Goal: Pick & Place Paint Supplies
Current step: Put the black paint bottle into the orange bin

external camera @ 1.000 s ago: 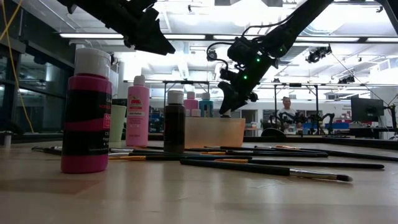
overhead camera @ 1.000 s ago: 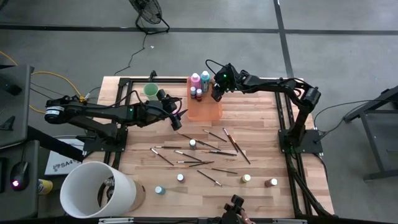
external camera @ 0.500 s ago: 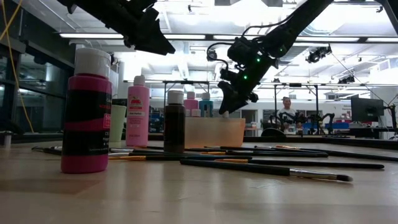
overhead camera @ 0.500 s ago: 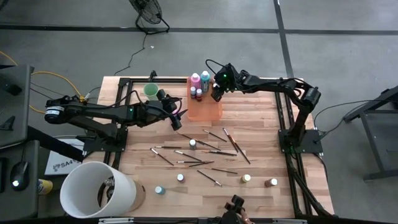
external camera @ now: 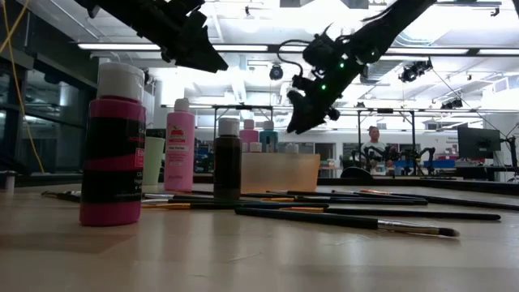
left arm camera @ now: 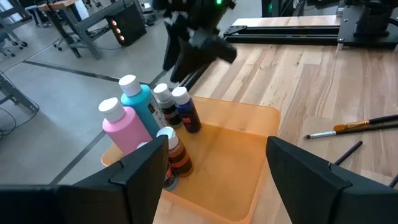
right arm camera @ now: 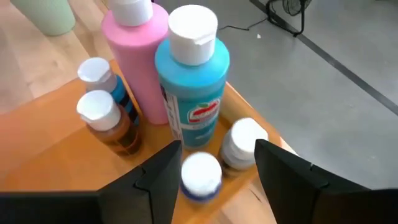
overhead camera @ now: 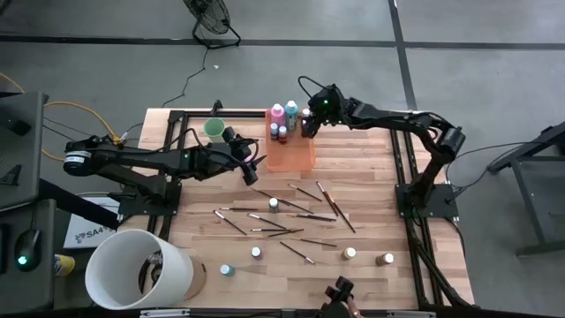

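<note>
An orange tray (overhead camera: 296, 152) at the table's far middle holds a pink bottle (right arm camera: 140, 56), a teal bottle (right arm camera: 194, 81) and several small pale-capped bottles (left arm camera: 180, 106). My right gripper (right arm camera: 216, 144) hovers open over the tray's far right corner. A small white-capped bottle (right arm camera: 200, 176) stands below the gap between its fingers, apart from them. My left gripper (overhead camera: 253, 170) hangs open above the table, left of the tray. Loose brushes (overhead camera: 296, 216) and small bottles (overhead camera: 274, 204) lie and stand on the near half of the table.
A mint-green cup (overhead camera: 214, 129) stands left of the tray. A big white bucket (overhead camera: 137, 269) sits at the near left corner. Small bottles (overhead camera: 350, 253) stand near the front edge. In the low view, pink bottles (external camera: 113, 154) and a dark bottle (external camera: 228, 158) stand close by.
My right gripper has risen from the tray's far right corner and drawn slightly toward the far edge. The small bottles there stay standing in the tray.
</note>
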